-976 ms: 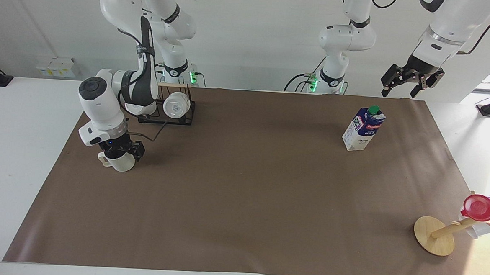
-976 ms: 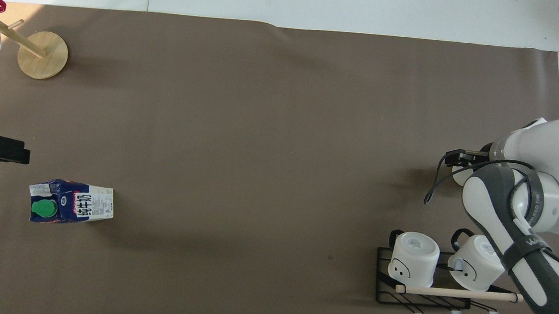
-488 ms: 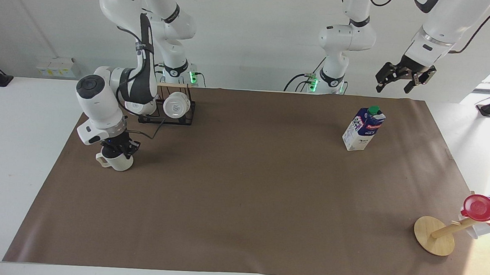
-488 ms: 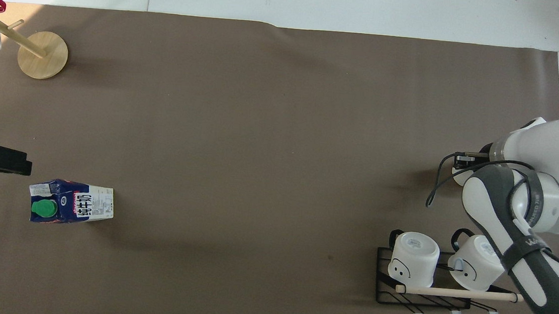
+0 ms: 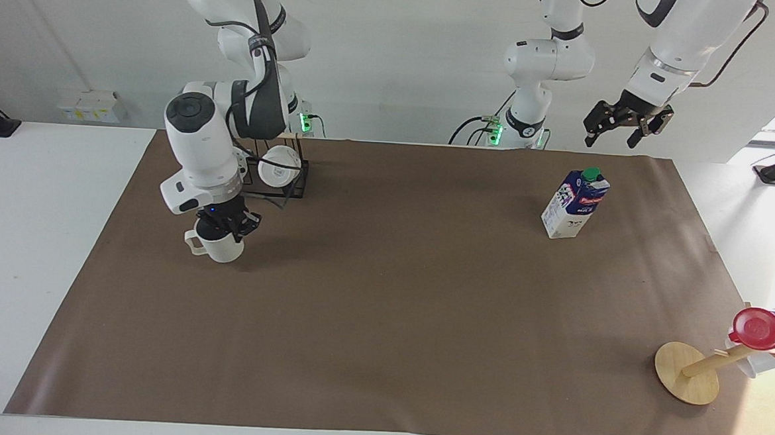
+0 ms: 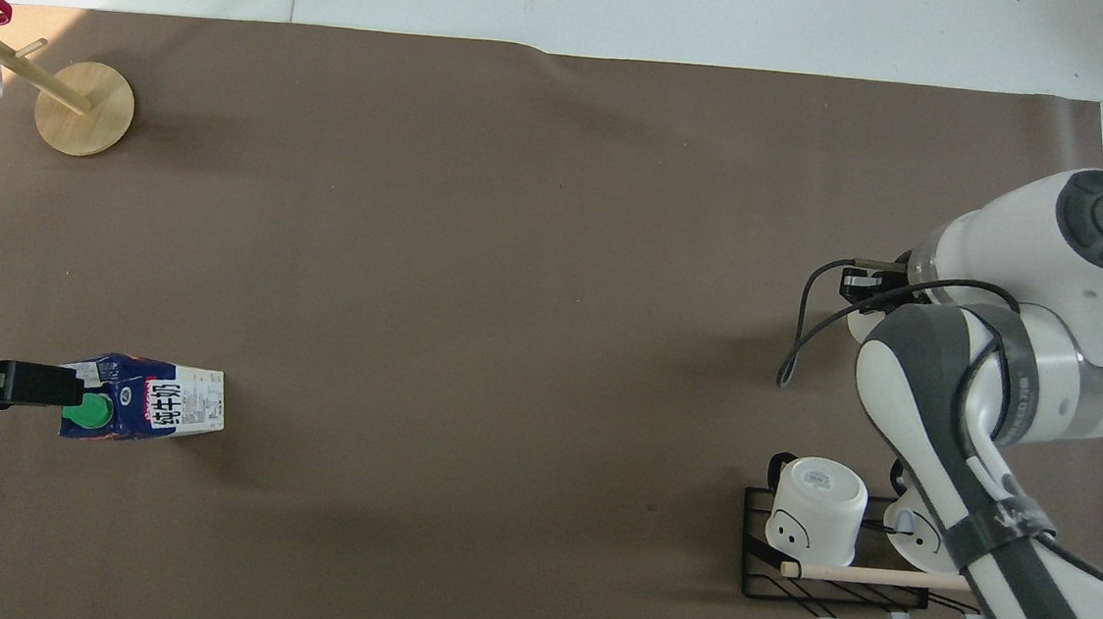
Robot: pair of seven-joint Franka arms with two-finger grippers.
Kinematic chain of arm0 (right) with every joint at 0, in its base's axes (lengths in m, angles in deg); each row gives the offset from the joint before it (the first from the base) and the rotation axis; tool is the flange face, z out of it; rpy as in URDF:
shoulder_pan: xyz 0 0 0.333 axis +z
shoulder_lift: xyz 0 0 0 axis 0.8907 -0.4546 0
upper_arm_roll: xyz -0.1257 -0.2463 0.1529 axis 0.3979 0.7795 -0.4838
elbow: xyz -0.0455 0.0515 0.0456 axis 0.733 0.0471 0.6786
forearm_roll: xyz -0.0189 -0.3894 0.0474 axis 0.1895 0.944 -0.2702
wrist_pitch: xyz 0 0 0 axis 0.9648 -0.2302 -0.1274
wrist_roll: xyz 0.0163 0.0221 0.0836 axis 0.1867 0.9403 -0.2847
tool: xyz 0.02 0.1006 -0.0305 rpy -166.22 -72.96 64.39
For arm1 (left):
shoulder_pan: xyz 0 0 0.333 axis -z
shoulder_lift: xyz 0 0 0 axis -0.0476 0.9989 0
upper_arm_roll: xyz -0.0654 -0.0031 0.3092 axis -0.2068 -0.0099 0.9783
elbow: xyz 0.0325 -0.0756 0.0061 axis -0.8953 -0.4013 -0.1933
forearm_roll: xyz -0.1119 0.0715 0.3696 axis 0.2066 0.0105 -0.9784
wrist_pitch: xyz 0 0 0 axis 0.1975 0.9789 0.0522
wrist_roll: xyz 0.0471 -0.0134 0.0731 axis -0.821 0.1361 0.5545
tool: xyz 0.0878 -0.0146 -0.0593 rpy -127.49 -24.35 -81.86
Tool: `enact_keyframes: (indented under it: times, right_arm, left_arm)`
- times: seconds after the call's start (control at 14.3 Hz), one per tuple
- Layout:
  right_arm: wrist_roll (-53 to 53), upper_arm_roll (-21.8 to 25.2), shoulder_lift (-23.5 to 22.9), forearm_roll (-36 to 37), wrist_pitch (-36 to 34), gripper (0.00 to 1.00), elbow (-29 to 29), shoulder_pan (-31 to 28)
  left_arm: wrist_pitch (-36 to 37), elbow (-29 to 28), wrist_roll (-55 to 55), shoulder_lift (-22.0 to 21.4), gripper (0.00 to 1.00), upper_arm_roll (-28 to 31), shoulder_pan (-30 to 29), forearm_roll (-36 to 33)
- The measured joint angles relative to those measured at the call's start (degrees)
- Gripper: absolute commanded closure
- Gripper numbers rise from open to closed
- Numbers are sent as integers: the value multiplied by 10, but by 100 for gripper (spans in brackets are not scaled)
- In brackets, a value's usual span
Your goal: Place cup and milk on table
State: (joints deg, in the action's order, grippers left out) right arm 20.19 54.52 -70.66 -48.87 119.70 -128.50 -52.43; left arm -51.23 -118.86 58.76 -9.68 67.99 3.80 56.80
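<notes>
Moved since a second ago: the right gripper [image 5: 226, 225] has closed on the cup [image 5: 218, 246] and carried it along the brown sheet toward the middle of the table and a little closer to the robots; the left gripper [image 5: 624, 122] has drifted lower and toward the centre.
Right gripper: fingers pinched shut on the cup's rim, reaching down from above; in the overhead view the arm hides most of it.
Cup: cream-white, upright, handle pointing toward the right arm's end of the table; whether its base touches the sheet or hangs just above it I cannot tell.
Left gripper: jaws spread wide with nothing between them, held high in the air over the area by the milk [image 5: 574, 204].
Milk: standing upright on the sheet toward the left arm's end, green cap on top, well apart from the cup.
Table [image 5: 35, 225]: white top covered by the wide brown sheet [image 5: 390, 297].
Mug rack [image 5: 277, 172]: black wire, near the right arm's base, white mugs [image 6: 816, 508] hanging on it.
Wooden stand [image 5: 688, 372]: at the corner far from the robots, a red mug [image 5: 756, 328] at its top.
</notes>
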Motion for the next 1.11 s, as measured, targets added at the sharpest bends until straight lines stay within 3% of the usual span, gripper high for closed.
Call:
enact_keyframes:
  times: [0.56, 1.11]
  right_arm:
    - [237, -2, 0, 0, -57, 100, 49, 169]
    - [276, -20, -4, -49, -74, 100, 83, 187]
  left_arm:
    - [-100, -92, -7, -14, 0, 0, 0, -6]
    - [-139, -143, -38, -25, 0, 2, -6, -11]
